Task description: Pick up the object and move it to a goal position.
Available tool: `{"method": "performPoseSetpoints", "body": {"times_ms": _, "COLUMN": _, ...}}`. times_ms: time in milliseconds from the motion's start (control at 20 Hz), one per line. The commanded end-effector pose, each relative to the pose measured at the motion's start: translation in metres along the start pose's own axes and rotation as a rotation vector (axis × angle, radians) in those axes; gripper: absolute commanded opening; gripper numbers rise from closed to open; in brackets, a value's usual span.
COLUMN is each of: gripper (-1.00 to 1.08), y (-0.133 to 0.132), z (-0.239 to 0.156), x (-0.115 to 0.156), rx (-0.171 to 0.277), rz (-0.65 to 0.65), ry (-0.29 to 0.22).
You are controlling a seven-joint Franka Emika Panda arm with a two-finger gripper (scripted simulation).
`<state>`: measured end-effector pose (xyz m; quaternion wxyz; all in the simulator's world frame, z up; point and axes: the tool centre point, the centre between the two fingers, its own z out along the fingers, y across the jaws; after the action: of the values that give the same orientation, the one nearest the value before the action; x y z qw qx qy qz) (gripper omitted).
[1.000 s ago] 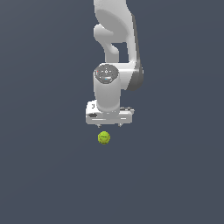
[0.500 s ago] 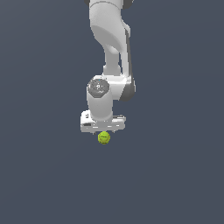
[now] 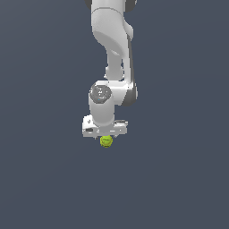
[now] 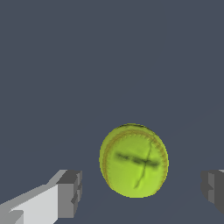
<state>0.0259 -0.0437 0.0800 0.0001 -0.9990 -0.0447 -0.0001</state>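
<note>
Your gripper is coming down: a second ago it was hanging clear above the yellow-green ball, and now it is sitting right over it. The jaws are standing apart, with the ball lying on the counter between them, untouched. You are nearing the grasp. No readable writing, only dark smudged markings.

Both renders are evenly lit and flat, with no glare. The dark grey-blue ground carries no clear cast shadow. Soft shading rounds the white arm, brighter toward 10 o'clock. In the wrist view the ball looks sharp, its markings slightly smeared; edges show no distortion.
</note>
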Motion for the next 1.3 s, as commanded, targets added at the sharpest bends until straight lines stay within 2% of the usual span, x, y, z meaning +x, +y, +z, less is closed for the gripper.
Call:
{"method": "performPoseSetpoints", "body": {"times_ms": 0, "gripper": 1.00, "y": 0.000, "z": 0.013, "x": -0.001, "rx": 0.000, "rz": -0.001, "ry": -0.001}}
{"method": "performPoseSetpoints", "body": {"times_ms": 450, "gripper": 1.00, "y": 0.000, "z": 0.039, "x": 0.000, "rx": 0.000, "rz": -0.003, "ry": 0.000}}
{"method": "performPoseSetpoints", "body": {"times_ms": 500, "gripper": -1.00, "y": 0.000, "z": 0.039, "x": 0.000, "rx": 0.000, "rz": -0.003, "ry": 0.000}}
{"method": "performPoseSetpoints", "body": {"times_ms": 1250, "gripper": -1.00, "y": 0.002, "z": 0.036, "x": -0.003, "rx": 0.000, "rz": -0.003, "ry": 0.000}}
